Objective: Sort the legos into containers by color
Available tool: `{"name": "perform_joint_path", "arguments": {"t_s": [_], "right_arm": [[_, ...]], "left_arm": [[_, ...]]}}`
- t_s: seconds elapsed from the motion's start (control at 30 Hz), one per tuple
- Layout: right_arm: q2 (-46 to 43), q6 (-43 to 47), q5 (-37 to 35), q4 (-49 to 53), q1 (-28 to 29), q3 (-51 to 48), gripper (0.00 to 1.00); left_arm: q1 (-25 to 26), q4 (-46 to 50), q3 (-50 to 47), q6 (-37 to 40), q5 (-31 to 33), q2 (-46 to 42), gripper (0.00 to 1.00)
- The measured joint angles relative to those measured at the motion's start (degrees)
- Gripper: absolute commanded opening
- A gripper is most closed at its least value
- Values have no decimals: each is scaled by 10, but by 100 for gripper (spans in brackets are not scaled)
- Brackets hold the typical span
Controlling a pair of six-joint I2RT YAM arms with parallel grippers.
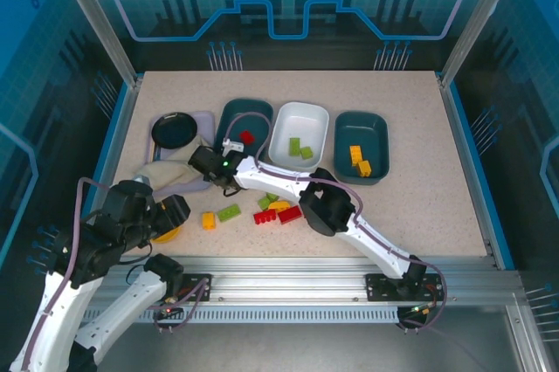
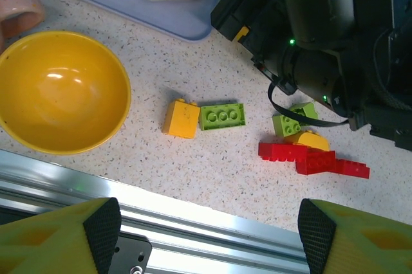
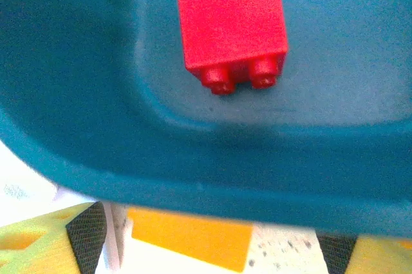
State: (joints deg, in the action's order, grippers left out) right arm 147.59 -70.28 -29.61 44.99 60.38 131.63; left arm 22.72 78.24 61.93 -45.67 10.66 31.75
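**Sorting under way: five bricks in trays, a cluster left on the desk**

One red brick (image 3: 232, 23) lies on the floor of the left teal tray (image 1: 249, 114). Two lime green bricks (image 1: 295, 145) sit in the white tray (image 1: 306, 123), and two yellow-orange bricks (image 1: 356, 154) in the right teal tray (image 1: 362, 127). Each colour has a home, but the job looks less than half done.

Left on the desk (image 1: 419, 206) are a yellow brick (image 2: 180, 118) touching a green brick (image 2: 222, 116). Beside the right arm lies a huddle of red bricks (image 2: 313, 159) with two more green and one more yellow.

The right gripper (image 3: 209, 242) is low over the desk just outside the left teal tray, its fingers apart around another yellow brick, with the red brick clear of them. The left gripper (image 2: 209, 235) hovers above the desk's near rail, likewise spread wide with nothing in it.
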Motion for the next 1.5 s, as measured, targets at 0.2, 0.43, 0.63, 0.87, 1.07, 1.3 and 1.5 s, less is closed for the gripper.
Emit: {"name": "perform_joint_path", "arguments": {"t_s": [0.2,0.43,0.63,0.87,1.07,1.3,1.5], "right_arm": [[15,0,1,5,-7,20,60],[12,-10,-1,4,-9,11,39],[-66,-13,7,-26,-7,-119,30],[-237,7,14,-46,-7,-308,30],[-448,67,2,-54,-44,-437,30],[-558,186,12,-56,-236,-530,31],[-514,265,48,-56,-374,-533,32]], "left_arm": [[0,1,2,9,0,0,76],[0,0,3,11,0,0,76],[0,-8,-1,11,-4,0,76],[0,-57,-21,22,-43,28,76],[0,-160,-48,23,-112,102,75],[36,-276,-44,21,-136,226,75],[99,-345,-1,9,-130,341,76]]}}
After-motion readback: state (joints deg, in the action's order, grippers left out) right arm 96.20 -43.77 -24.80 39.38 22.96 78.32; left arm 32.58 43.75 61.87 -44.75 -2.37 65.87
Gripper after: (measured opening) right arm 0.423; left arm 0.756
